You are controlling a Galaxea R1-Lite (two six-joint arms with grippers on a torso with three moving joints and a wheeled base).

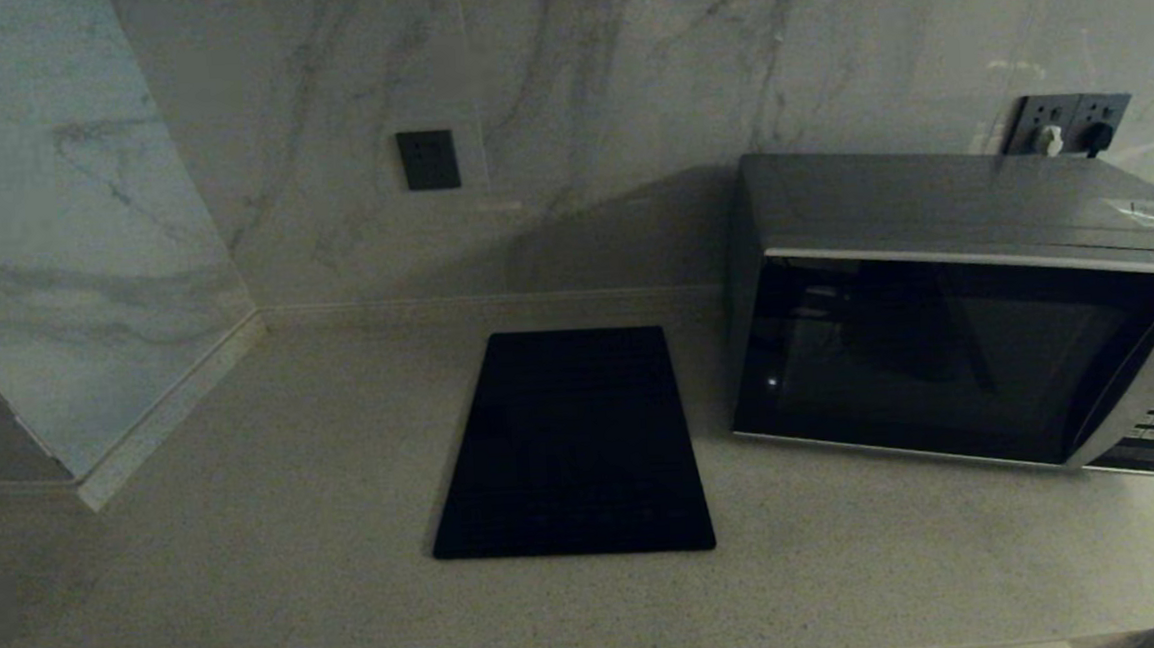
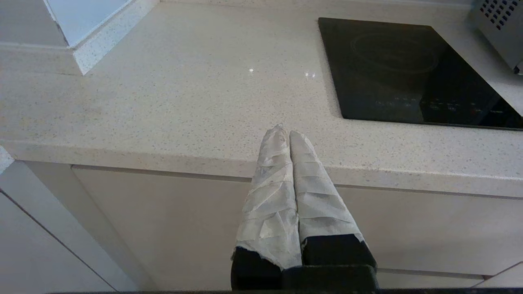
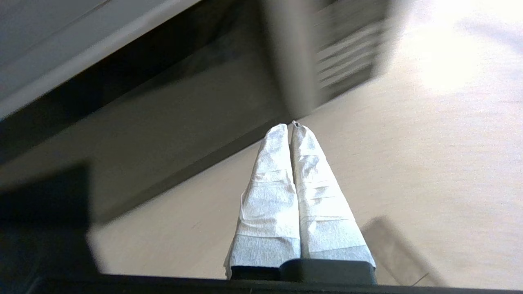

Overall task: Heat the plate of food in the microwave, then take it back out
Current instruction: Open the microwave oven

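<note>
The left gripper (image 2: 289,132) hangs in front of the bench (image 2: 171,98), its two white-wrapped fingers (image 2: 271,183) pressed together, tips just over the bench's front edge. A flat black slab (image 2: 404,73) lies on the speckled top, and a corner of the microwave (image 2: 500,26) stands beside it.

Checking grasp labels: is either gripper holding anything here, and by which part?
Nothing is held. The left gripper and right gripper are both shut on nothing; no plate shows.
</note>
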